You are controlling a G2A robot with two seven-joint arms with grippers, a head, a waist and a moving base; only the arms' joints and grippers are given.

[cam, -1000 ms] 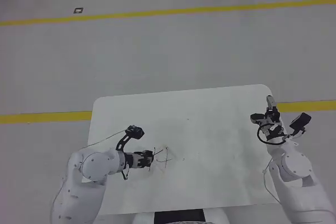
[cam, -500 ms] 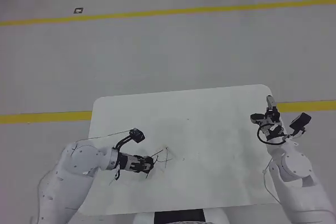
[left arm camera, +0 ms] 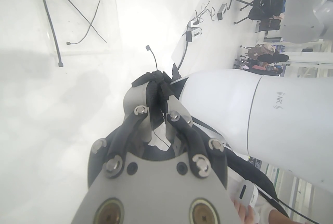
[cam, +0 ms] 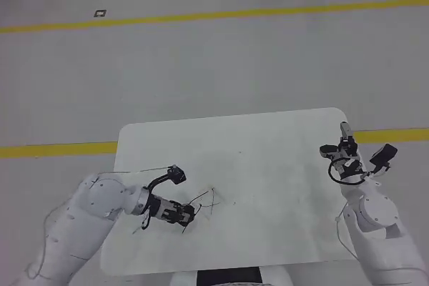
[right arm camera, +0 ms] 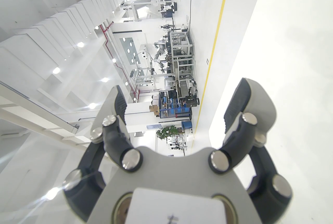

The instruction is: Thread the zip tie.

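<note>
Zip tie (left arm camera: 153,58) pinched in left tool (left arm camera: 158,79), head protruding

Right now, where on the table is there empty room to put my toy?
The bare room is the table's middle and far side, between the clear tray and the open right gripper. It is crowded at the tray: three zip ties lie on it, and the left gripper holds a fourth zip tie close by.
</note>
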